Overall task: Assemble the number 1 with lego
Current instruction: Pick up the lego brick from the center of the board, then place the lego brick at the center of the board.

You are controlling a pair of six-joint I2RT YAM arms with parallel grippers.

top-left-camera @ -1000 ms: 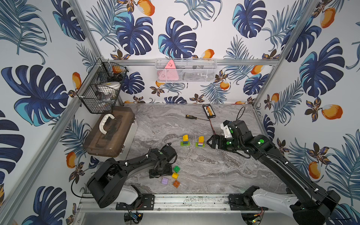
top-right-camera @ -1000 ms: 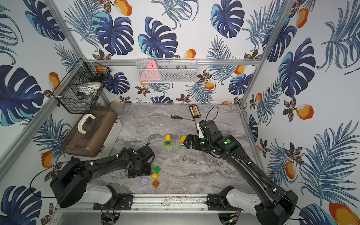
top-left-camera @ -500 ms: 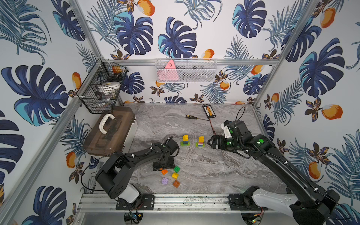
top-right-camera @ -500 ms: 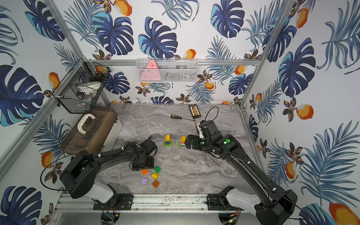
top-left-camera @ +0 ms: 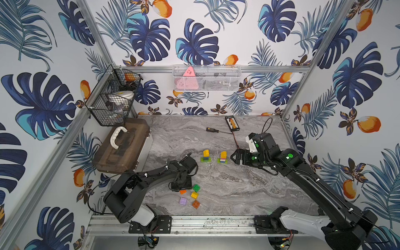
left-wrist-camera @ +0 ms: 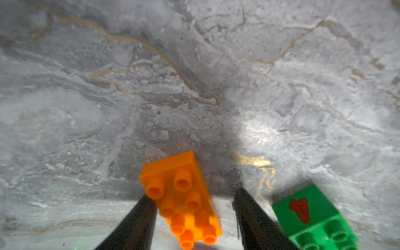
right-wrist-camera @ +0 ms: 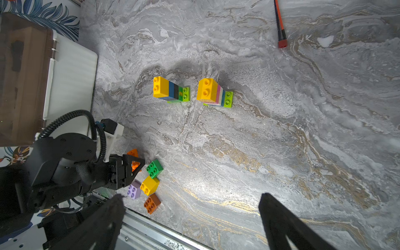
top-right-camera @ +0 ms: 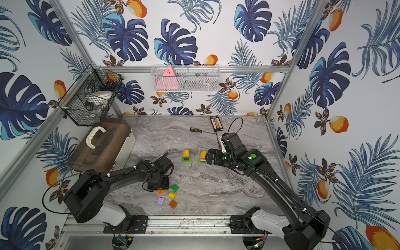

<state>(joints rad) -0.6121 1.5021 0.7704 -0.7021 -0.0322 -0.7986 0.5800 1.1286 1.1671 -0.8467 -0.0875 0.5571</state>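
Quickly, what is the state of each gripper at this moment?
Left gripper: open, jaws on either side of the orange brick, not yet clamped.
Right gripper: open, holding nothing.

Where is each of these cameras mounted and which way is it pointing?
Top views: high over the front rail, looking down and back; left arm and right arm whole, left gripper, right gripper.
Left wrist: on the left arm, close above the table; the left fingers either side of the orange brick.
Right wrist: on the right arm, looking down across the table toward the left arm; the right fingers spread wide.
Shared: all views show that orange brick and the green brick beside it.
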